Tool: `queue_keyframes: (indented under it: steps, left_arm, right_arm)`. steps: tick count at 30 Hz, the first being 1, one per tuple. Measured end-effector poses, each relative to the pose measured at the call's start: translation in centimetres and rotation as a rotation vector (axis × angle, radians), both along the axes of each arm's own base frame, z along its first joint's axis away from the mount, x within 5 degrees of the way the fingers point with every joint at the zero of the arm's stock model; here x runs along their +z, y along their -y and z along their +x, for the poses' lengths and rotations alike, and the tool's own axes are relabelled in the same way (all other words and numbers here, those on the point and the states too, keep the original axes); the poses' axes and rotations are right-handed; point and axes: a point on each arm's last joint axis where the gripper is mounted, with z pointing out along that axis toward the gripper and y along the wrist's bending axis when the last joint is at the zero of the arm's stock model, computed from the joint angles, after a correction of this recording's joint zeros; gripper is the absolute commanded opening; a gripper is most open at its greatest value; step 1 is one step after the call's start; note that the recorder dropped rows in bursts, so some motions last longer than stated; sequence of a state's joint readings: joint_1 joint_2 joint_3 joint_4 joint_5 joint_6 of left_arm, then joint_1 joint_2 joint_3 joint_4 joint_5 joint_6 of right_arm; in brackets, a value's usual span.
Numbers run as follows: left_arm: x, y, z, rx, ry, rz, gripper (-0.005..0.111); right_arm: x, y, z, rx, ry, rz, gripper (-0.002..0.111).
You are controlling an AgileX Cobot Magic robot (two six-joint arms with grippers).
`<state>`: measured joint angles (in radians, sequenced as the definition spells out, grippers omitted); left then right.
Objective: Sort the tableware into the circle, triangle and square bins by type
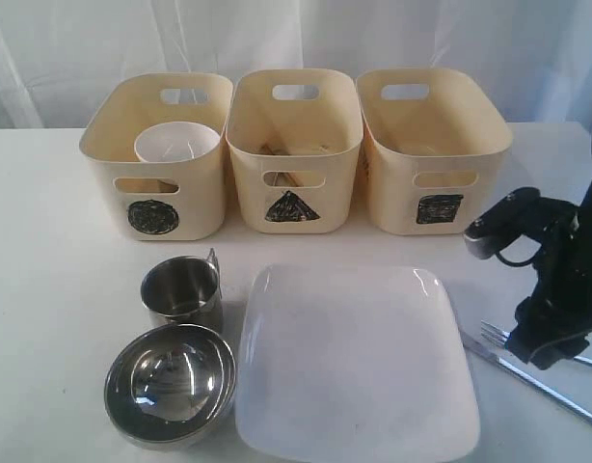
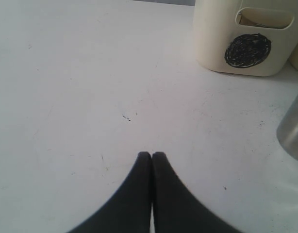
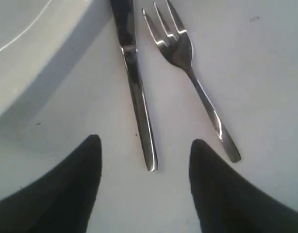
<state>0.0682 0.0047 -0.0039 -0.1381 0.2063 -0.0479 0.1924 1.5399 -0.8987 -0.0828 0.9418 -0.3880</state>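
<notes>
Hovering low over the steel cutlery at the near right of the table (image 1: 45, 289), your right gripper (image 3: 145, 145) is standing wide open and holding nothing. Its dark, rounded fingers are flanking the handle end of the knife (image 3: 134, 82), with the fork (image 3: 188, 63) lying just beside it to the right. You are judged to be setting up a pick of the knife. The next move is calling for a straight descent and a firm pinch, because both pieces are thin, flat, polished and lying flush on the smooth white surface, so they are likely to slip.

The glossy white square plate (image 1: 354, 367), with rounded corners, is sitting just left of the knife, and the steel bowl (image 1: 171, 381) and the steel mug (image 1: 183, 289) are waiting at the near left.

Your left gripper (image 2: 152, 155) is resting fully closed and empty above bare table, near the circle bin (image 1: 113, 145), which is holding the small white bowl (image 1: 175, 145). The triangle bin (image 1: 248, 183), showing something wooden inside, is probably the cutlery's place. The square bin (image 1: 392, 193) is standing at the far right.
</notes>
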Motion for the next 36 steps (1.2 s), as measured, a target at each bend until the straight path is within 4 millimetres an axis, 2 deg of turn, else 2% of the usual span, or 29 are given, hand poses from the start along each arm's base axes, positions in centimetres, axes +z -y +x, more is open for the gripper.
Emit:
queue_keyframes:
  steps: [11,31,33,36]
  left_arm:
    - [0.0,0.0,0.0,0.000,0.000,0.000,0.000]
    - [0.0,0.0,0.0,0.000,0.000,0.000,0.000]
    - [0.0,0.0,0.0,0.000,0.000,0.000,0.000]
    - [0.0,0.0,0.0,0.000,0.000,0.000,0.000]
  right_arm:
    - [-3.9,-0.2,1.1,0.031,-0.116,-0.030,0.051]
    - [-7.0,-0.4,2.1,0.036,-0.159,-0.034,0.051]
    - [-7.2,-0.4,2.1,0.037,-0.162,-0.034,0.047]
    - [-7.3,-0.4,2.1,0.033,-0.179,-0.031,0.029]
